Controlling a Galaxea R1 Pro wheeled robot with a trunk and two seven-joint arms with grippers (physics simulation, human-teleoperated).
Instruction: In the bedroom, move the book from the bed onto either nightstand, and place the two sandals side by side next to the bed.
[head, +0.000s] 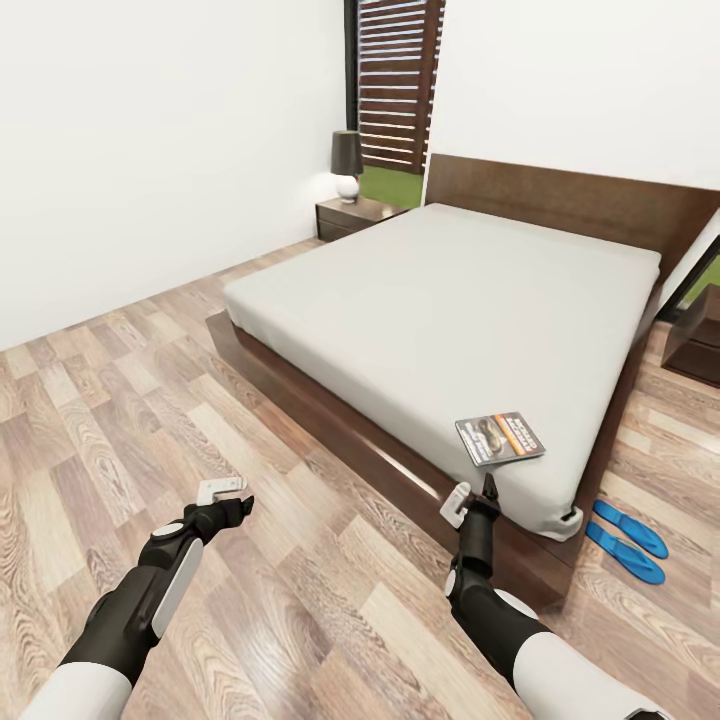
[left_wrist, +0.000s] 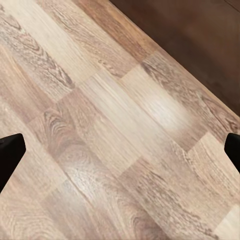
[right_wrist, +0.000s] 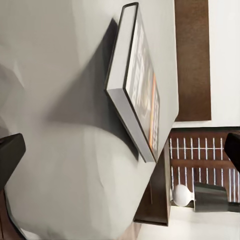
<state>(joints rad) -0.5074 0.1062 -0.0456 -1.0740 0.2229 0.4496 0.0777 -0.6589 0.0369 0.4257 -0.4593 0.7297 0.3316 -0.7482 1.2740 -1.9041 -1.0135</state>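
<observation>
Bright even light, soft shadows, sharp

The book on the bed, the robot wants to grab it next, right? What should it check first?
1. Book within reach: ok, it lies flat near the mattress corner, just beyond the right claw.
2. Right claw open: ok, its fingers stand wide apart.
3. Right claw aimed at the book: ok, the right wrist view looks straight at the book's edge.
4. Nothing on top of the book: ok, its cover is bare.
5. Nightstand free for the book: cannot tell, a lamp stands on it and the spare room is unclear.
6. Sandals out of the way: ok, both lie on the floor beside the bed, apart from the arm.
</observation>
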